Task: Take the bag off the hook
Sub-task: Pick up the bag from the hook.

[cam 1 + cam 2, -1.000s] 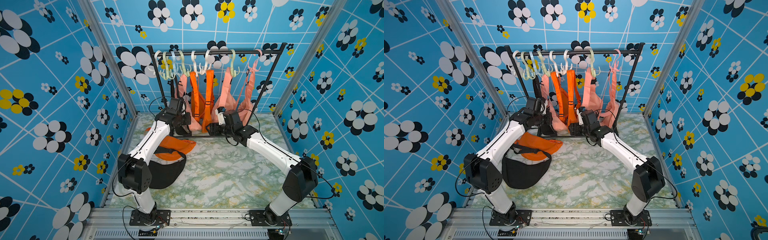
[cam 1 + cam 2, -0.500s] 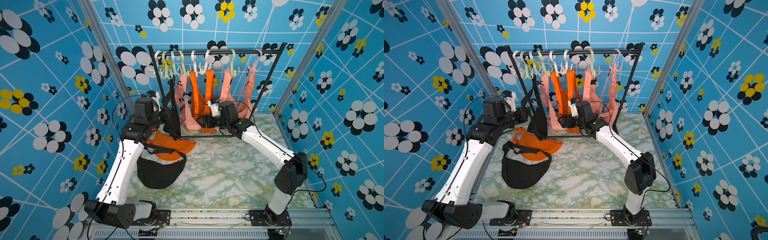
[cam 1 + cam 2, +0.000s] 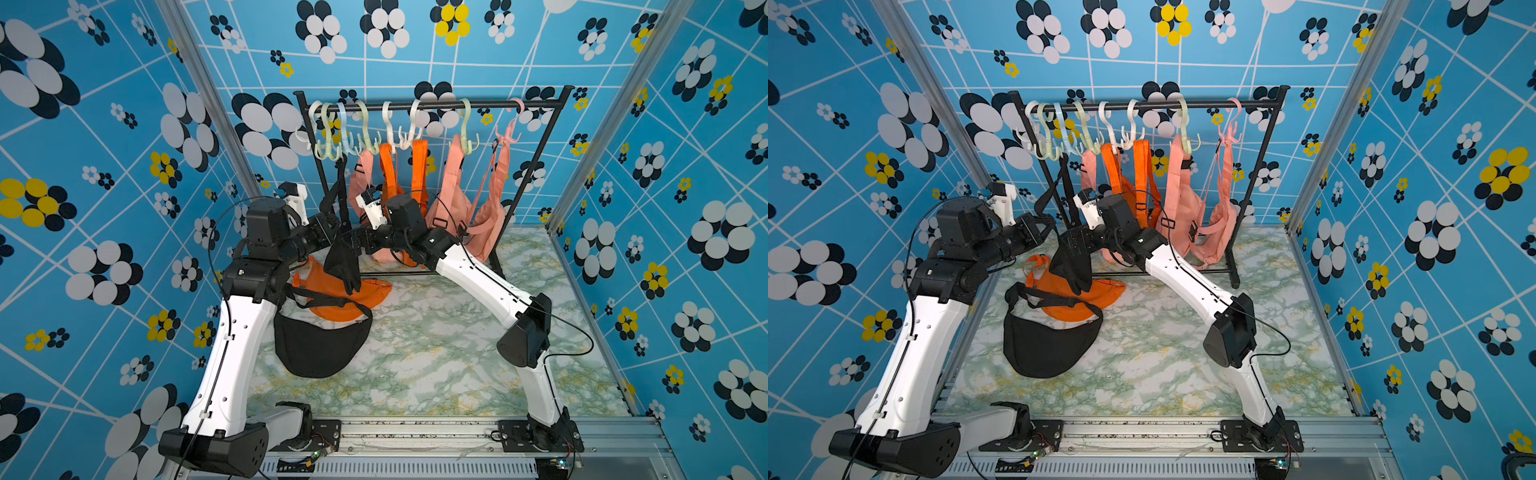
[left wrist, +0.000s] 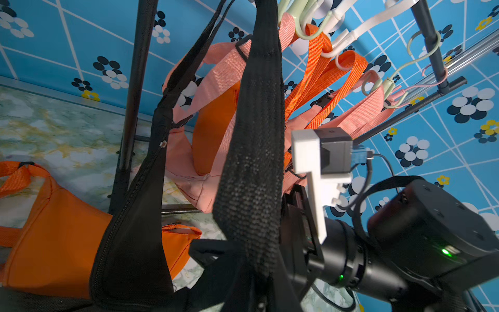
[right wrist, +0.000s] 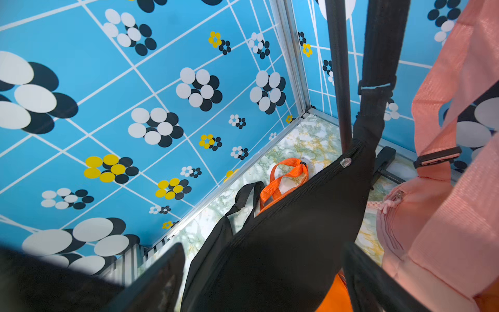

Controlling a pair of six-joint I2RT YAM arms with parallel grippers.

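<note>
Left pincer (image 3: pixel 334 227): jaws together, clamped on the strap (image 4: pixel 251 162) of the black bag (image 3: pixel 343 262). In the left wrist view the strap runs straight down into them.
Right pincer (image 5: pixel 263 251): jaws wide apart, one on each side of the black bag's body. A sliver of table shows between one of the fingers (image 5: pixel 167 275) and the bag, so nothing is gripped.
Black bag: hangs clear of the table between the two pincers, folded narrow, just in front of the rack's post on the left arm's side. Its zip pull (image 5: pixel 345 162) shows in the right wrist view.
Strap: taut, rising from the left pincer to the hooks (image 3: pixel 328 153) at the rail's end nearer the left arm. Which hook bears it I cannot tell.
Task state: the bag is not off the hook.
Rail (image 3: pixel 432 107): black bar across the back, carrying pale hooks in a row.
Other hung bags: a pink bag beside the black one, then orange, then two pink bags (image 3: pixel 453 195) toward the right arm's end.
Table (image 3: pixel 436 353): green-veined marble.
On the table: a flat orange bag (image 3: pixel 345 301) under the hung black bag, and a second black bag (image 3: pixel 320 349) in front, overlapping its near edge.
</note>
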